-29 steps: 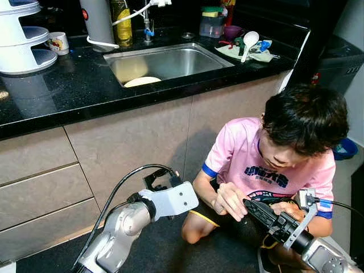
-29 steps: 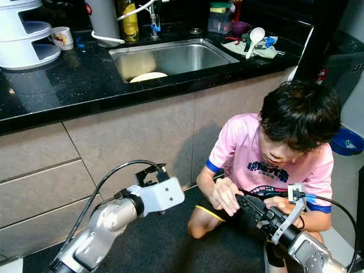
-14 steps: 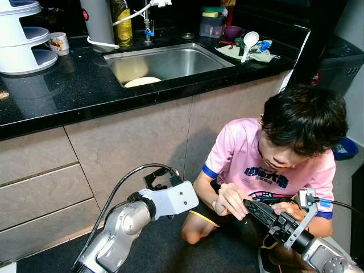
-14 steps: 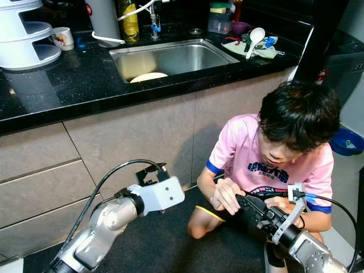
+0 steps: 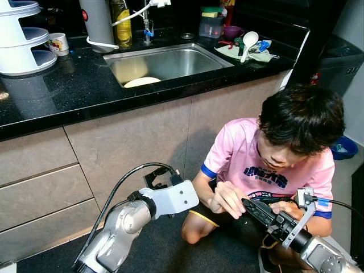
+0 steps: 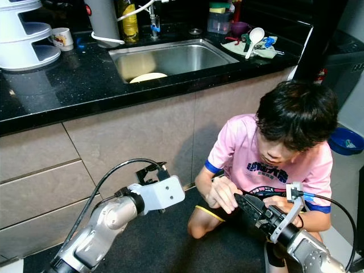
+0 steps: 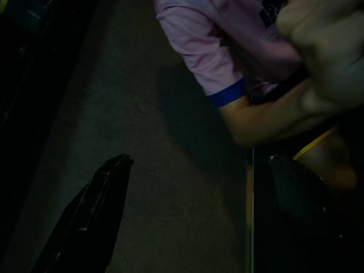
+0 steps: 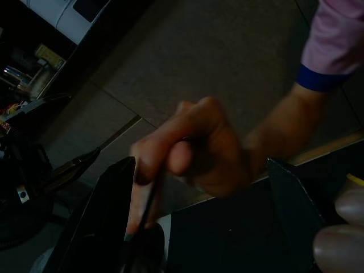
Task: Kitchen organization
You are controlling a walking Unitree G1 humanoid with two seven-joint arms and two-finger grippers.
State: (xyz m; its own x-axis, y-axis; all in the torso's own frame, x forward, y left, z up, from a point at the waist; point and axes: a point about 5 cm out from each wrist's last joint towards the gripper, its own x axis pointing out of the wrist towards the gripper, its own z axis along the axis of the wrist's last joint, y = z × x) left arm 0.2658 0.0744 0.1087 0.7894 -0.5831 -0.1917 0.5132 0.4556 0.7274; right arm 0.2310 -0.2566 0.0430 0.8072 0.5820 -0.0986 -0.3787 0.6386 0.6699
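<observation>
A person in a pink shirt [image 5: 267, 165] crouches on the dark floor in front of the cabinets. My right gripper [image 5: 254, 208] is low at the right, and the person's hand [image 5: 227, 199] rests on its black fingers [image 8: 108, 222]. In the right wrist view the fingers stand wide apart, open, with the hand [image 8: 193, 148] between them pinching something thin and dark. My left gripper [image 5: 162, 179] hangs low before the cabinet front, open and holding nothing [image 7: 199, 162]. A pale plate [image 5: 142, 81] lies in the steel sink [image 5: 187, 60].
The black countertop [image 5: 68, 85] carries a white tiered rack [image 5: 17, 40], a mug [image 5: 57, 42], a yellow bottle [image 5: 121, 25] and a white spoon [image 5: 249, 41] on a cloth. Drawers [image 5: 40, 187] lie at the left. A blue bowl [image 5: 344, 149] sits on the floor at far right.
The person's hand has shifted a little along my right gripper's fingers, and the gripper has stayed in place. My left arm is where it was.
</observation>
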